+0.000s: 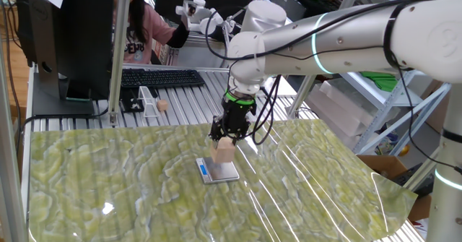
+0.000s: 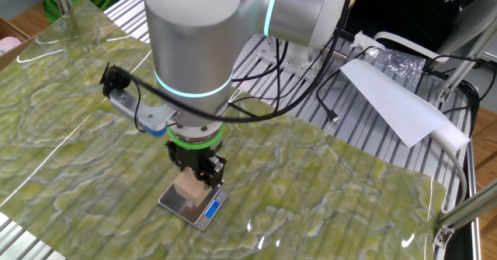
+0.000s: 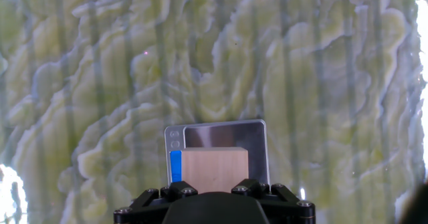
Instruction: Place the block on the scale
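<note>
Jaws pinched on the block (image 1: 225,152), one finger against each of two opposite sides. Gripper (image 1: 227,142) points straight down at the scale (image 1: 219,171).

Block: light tan wood, plain faces, held upright. It sits directly over the scale's silver plate. From the fixed views I cannot tell whether its underside touches the plate or hangs just above it.

Hand view: block (image 3: 214,170) covers the near part of the plate; the far part of the scale (image 3: 224,133) shows bare and reflective beyond it. Blue display strip runs along the scale's left edge here, with two small round buttons at the far left corner. Gripper (image 3: 214,196) body fills the bottom of the frame, black, with screw heads.

Other fixed view: block (image 2: 189,185) under the gripper (image 2: 198,175), scale (image 2: 186,206) beneath, blue strip on the side facing right.

Scale lies flat on a green marbled mat (image 1: 108,177) covering the table. Well behind the scale, past the mat's far edge, a black keyboard (image 1: 162,77) on the slatted metal surface; a small wooden block (image 1: 163,106) near the keyboard.
</note>
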Controlling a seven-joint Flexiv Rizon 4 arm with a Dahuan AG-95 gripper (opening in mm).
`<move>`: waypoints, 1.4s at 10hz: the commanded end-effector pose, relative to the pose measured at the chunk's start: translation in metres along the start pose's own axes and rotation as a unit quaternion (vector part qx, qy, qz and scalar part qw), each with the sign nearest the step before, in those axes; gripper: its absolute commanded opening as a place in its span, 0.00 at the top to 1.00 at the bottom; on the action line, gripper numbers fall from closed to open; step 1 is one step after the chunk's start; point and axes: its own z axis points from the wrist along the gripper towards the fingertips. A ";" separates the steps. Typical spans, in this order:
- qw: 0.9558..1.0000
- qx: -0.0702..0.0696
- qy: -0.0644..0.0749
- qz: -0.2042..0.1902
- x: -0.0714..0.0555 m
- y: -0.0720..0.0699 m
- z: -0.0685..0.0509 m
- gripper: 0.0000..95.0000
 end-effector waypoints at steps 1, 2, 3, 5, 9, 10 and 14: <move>1.000 0.000 0.000 0.000 0.000 0.000 0.003 1.00; 1.000 0.000 0.000 0.001 -0.001 -0.001 0.005 1.00; 1.000 0.000 -0.001 0.002 -0.002 -0.003 0.009 1.00; 1.000 -0.002 -0.001 0.000 -0.003 -0.006 0.016 1.00; 1.000 -0.003 -0.003 0.002 -0.003 -0.006 0.024 1.00; 1.000 -0.003 -0.003 0.002 -0.003 -0.006 0.025 1.00; 1.000 -0.005 -0.003 0.004 -0.003 -0.005 0.030 1.00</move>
